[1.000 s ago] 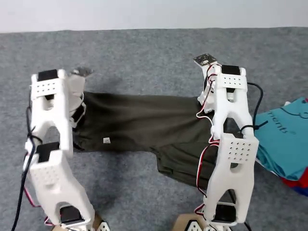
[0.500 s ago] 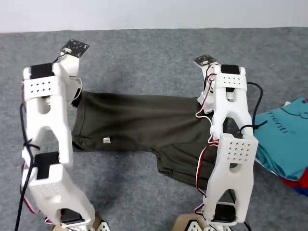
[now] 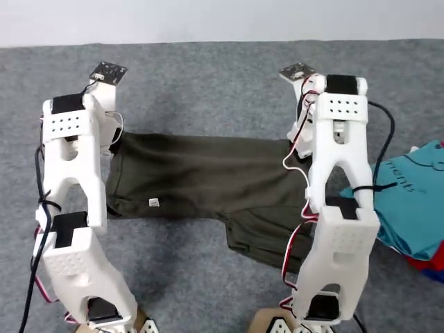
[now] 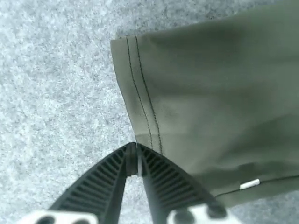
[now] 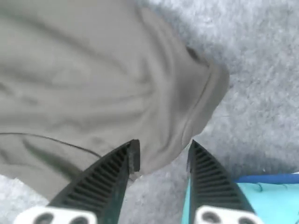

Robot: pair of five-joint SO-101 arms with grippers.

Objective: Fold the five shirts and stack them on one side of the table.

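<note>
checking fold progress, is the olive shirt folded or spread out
Partly folded: the olive shirt lies as a narrow band, with one loose flap sticking out from its near edge.

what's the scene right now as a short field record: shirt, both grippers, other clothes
olive shirt: spread on the grey table, partly folded
left gripper: shut at the shirt's stitched hem; grip on the cloth unclear
right gripper: open, over the shirt's opposite end
teal shirt: heaped at the table's edge beside the right arm
red cloth: under the teal shirt
</note>
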